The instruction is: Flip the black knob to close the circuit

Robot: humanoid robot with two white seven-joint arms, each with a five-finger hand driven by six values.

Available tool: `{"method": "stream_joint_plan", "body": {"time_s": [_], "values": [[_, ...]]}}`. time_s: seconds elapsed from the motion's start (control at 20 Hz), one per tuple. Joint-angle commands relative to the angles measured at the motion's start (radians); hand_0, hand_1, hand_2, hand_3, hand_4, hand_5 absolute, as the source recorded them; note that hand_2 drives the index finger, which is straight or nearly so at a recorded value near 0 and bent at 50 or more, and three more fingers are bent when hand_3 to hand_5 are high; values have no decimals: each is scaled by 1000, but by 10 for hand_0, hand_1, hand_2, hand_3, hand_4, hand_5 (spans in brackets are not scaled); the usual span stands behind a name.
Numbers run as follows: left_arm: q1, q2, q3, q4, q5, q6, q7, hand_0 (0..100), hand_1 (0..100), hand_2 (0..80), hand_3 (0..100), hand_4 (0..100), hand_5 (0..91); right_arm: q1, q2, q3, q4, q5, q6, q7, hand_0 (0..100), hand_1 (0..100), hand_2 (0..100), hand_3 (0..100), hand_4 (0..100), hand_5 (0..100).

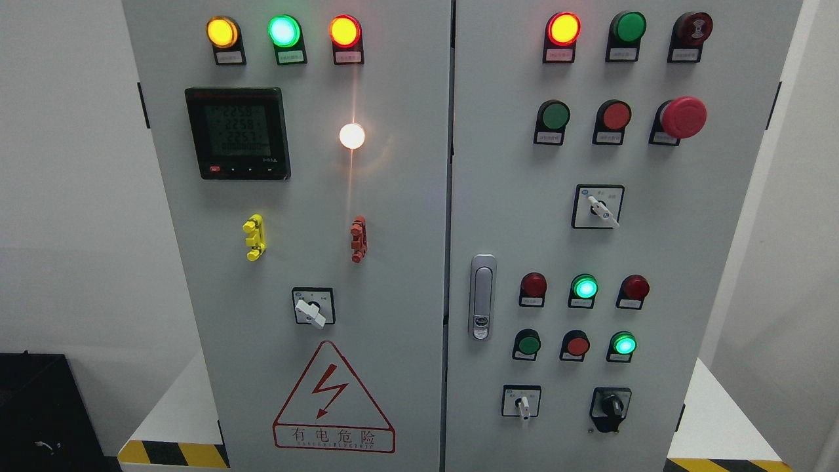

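Observation:
The black knob (pixel 613 406) sits at the lower right of the right cabinet door, on a black-edged grey square base, its handle pointing up and slightly left. Left of it is a white-handled selector switch (pixel 522 402). Neither of my hands nor arms shows in the head view.
The grey cabinet (pixel 406 275) has two doors with a silver latch handle (pixel 482 305) between them. Lit lamps, push buttons, a red emergency mushroom button (pixel 683 117), two more white selector switches (pixel 598 207) (pixel 312 308) and a digital meter (pixel 237 133) cover it. A black box (pixel 39 413) stands lower left.

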Motion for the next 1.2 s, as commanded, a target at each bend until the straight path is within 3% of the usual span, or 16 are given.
{"method": "stream_joint_plan", "body": {"time_s": [0.0,0.1,0.25,0.6,1.15], "values": [[0,0,0,0,0,0,1,120,556,0,0,0,0,-59,30,-34,-398,125,35,4,0,0,909,1000,902,906],[0,0,0,0,0,0,1,120,556,0,0,0,0,-95,32,-34,-410,140,40,8,0,0,910,1000,913,917],[0,0,0,0,0,0,1,120,556,0,0,0,0,-155,33,-24,-415,170,78,64,0,0,913,1000,914,920],[0,0,0,0,0,0,1,120,556,0,0,0,0,-257,38,6,-413,200,135,111,0,0,913,1000,918,923],[0,0,0,0,0,0,1,120,556,0,0,0,0,-364,39,14,-375,229,178,145,0,0,914,1000,918,924]]}}
